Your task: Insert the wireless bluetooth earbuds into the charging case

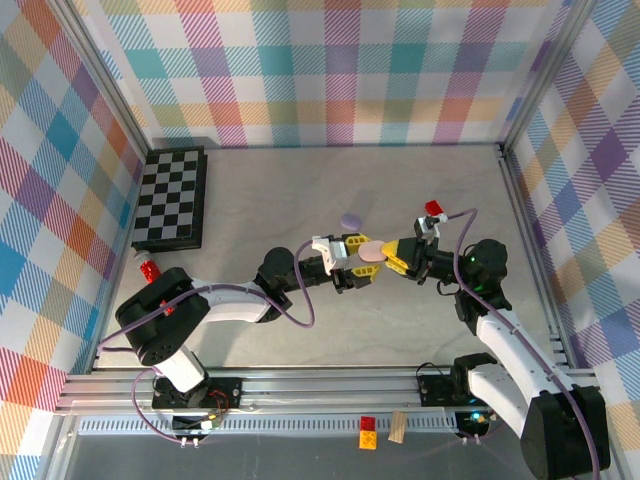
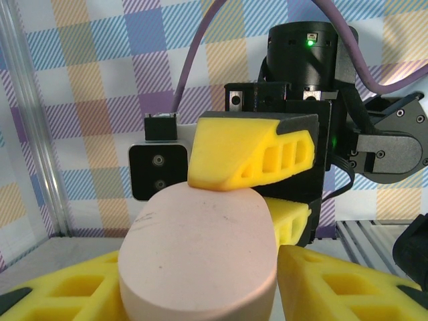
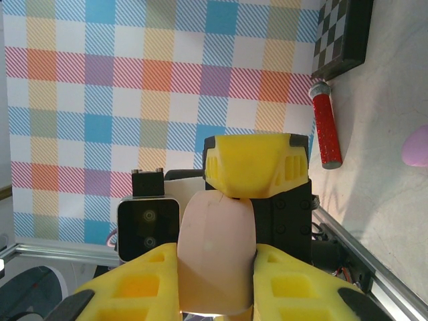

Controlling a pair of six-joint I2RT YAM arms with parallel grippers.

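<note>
Top external view puts the pink charging case [image 1: 371, 251] in the air above the worktop [image 1: 400, 330], pinched in the right gripper [image 1: 393, 256], the left gripper's jaws still part open around it, the two arms stretched in toward each other near mid-table. Judge it a light, rigid, smooth-skinned pebble that could squirt out under a hard squeeze, so you want your hold across its broad flat faces, leaving whichever edge opens free.

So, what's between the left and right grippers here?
The pink charging case, clamped by the right gripper, with the left gripper still part open around it; clearest in the top view, and both wrist views confirm it.
</note>
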